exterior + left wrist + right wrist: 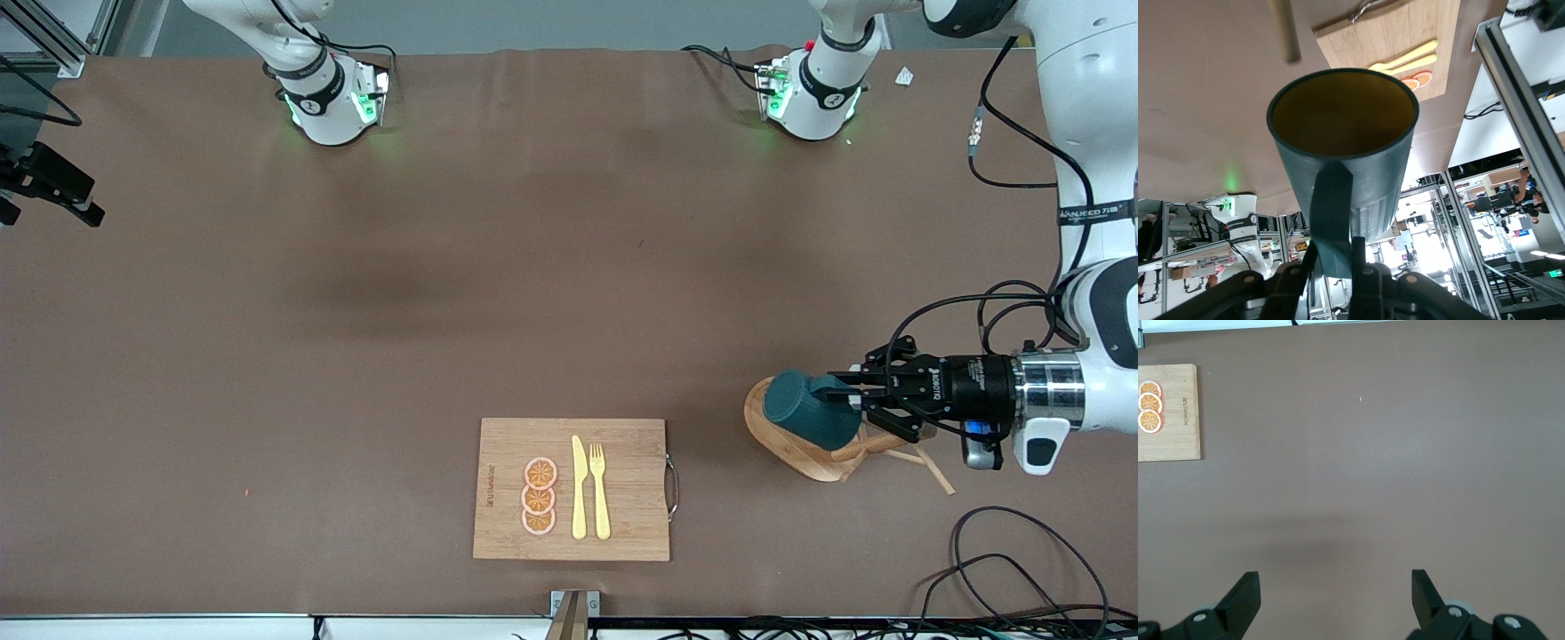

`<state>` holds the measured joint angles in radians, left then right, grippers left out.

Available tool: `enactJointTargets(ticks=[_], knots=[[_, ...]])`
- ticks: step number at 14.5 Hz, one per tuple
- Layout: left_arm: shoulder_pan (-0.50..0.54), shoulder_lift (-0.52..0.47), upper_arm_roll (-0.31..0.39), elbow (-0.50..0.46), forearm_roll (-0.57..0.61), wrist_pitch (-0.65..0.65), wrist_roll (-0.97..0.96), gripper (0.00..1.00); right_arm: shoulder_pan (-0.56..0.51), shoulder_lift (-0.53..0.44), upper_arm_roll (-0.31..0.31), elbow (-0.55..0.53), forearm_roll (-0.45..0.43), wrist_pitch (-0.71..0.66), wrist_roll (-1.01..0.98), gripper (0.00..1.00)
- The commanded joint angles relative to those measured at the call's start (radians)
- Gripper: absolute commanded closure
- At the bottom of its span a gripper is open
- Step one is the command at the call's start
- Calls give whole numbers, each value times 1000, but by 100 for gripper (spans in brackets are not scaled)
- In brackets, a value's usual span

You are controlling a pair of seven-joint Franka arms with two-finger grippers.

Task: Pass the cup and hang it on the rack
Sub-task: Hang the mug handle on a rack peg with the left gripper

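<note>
I have the left claw (849,402) clamped on the cup (807,411) handle, cup tipped over the rack (805,458) at the board's (572,489) three o'clock, hanging still undone, while the right claw (1335,597) waits wide over bare surface (356,311).

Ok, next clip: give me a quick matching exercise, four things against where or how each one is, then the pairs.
Things:
1. cup
2. rack
3. right gripper
4. knife

States:
A. open, over bare table
B. lying on the cutting board beside the fork
C. held by its handle in the left gripper, above the rack
D. standing on the table at the left arm's end, under the cup

Pairs: 1-C, 2-D, 3-A, 4-B
</note>
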<state>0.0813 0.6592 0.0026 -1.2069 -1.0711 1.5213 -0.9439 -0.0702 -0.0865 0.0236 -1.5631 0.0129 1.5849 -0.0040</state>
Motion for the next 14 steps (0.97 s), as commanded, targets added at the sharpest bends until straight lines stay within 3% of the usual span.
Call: enactJointTargets(ticks=[1,14], knots=[[15,13,-4,7,-21,-12,-7,100,-2,-6,2,-6,-4,3,-2,0],[48,53,4,10,53,-10,36,100,0,-6,2,-6,-4,1,-2,0]])
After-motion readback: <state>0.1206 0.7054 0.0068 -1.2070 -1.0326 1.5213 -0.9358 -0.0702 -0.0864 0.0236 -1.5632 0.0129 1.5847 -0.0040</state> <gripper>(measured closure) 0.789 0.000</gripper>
